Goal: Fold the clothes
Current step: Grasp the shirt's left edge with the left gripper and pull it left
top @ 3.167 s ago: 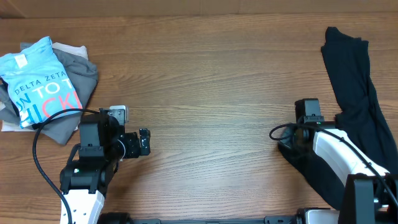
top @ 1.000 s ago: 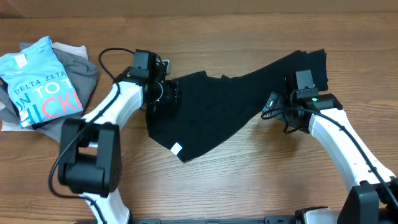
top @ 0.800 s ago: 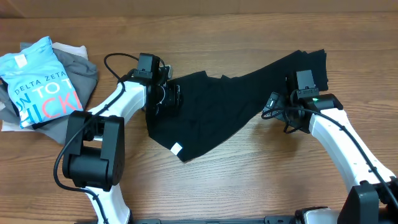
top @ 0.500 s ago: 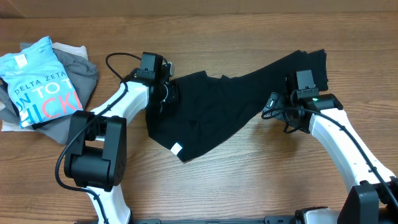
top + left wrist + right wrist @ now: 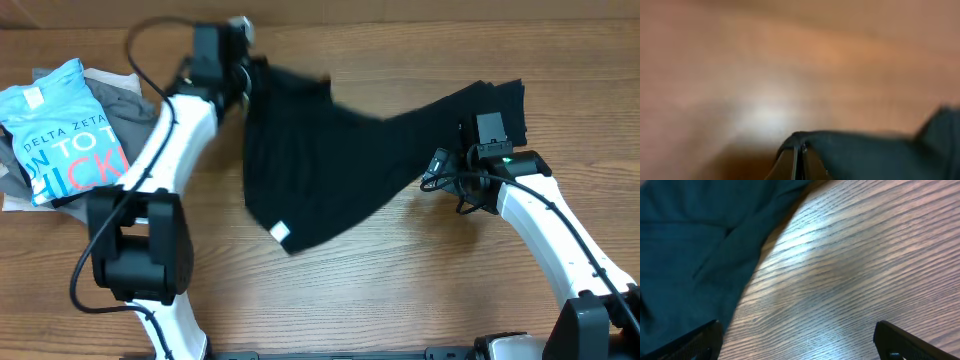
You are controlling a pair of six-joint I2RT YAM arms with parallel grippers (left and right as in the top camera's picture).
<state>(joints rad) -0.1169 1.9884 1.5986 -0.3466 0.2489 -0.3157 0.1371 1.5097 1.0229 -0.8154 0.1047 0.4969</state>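
A black garment [image 5: 340, 150] lies spread across the middle of the table, with a white tag [image 5: 280, 232] at its near edge. My left gripper [image 5: 240, 68] is at the garment's far left corner and holds it raised; the image is blurred there. The left wrist view shows the left gripper [image 5: 799, 161] shut, with a fold of the black garment [image 5: 865, 155] pinched between the fingers. My right gripper [image 5: 478, 170] hovers at the garment's right end. In the right wrist view the right gripper [image 5: 800, 345] stands wide open over bare wood, the black garment [image 5: 695, 240] lying to its upper left.
A pile of clothes sits at the far left: a light blue printed shirt [image 5: 60, 130] on grey garments [image 5: 135, 120]. The wooden table [image 5: 400, 290] shows bare wood in front of the black garment. A cable [image 5: 150, 35] loops off the left arm.
My left gripper has shut on the garment's left corner and pulled it up toward the far left, dragging that side along. The right arm has risen and its gripper has opened.
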